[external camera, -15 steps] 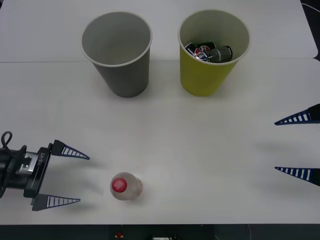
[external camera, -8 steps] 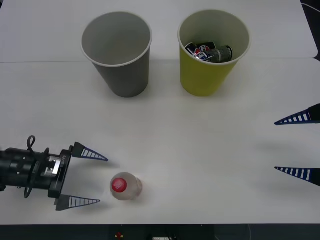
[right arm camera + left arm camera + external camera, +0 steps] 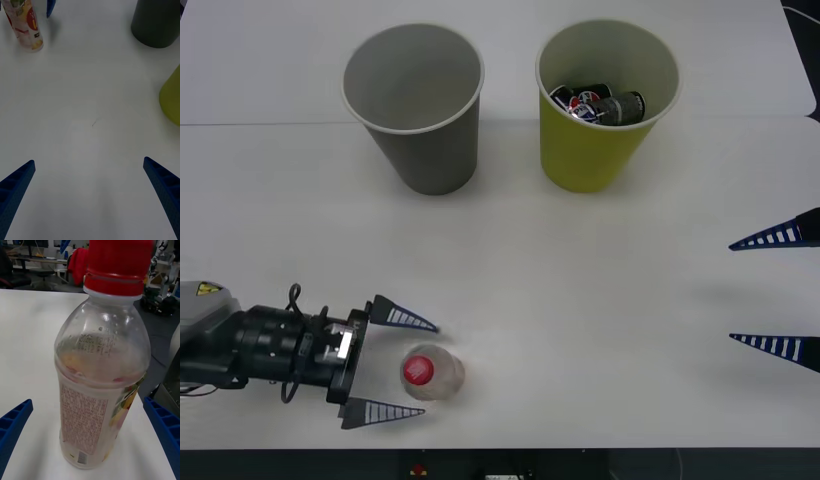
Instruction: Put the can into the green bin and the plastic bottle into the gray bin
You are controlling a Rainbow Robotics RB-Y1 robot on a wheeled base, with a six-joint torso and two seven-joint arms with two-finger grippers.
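The plastic bottle [image 3: 444,378], clear with a red cap, stands upright near the table's front edge. My left gripper [image 3: 429,368] is open, one finger on each side of the bottle, not closed on it. Up close, the bottle [image 3: 101,390] stands between the open blue fingers [image 3: 15,423]. The gray bin [image 3: 420,150] stands at the back left and looks empty. To its right is the yellow-green bin [image 3: 590,160] with dark cans [image 3: 600,105] inside. My right gripper [image 3: 730,292] hangs open at the right edge, far from everything. From there I see the bottle [image 3: 26,26].
The white table [image 3: 580,300] stretches bare between the bins and the front edge. A seam [image 3: 260,123] runs across it at the bins' level. From the right wrist, the gray bin [image 3: 155,22] and yellow-green bin [image 3: 171,97] stand side by side.
My left gripper has slid right along the front edge until its open fingers straddle the bottle. The bottle, bins and right arm have not moved.
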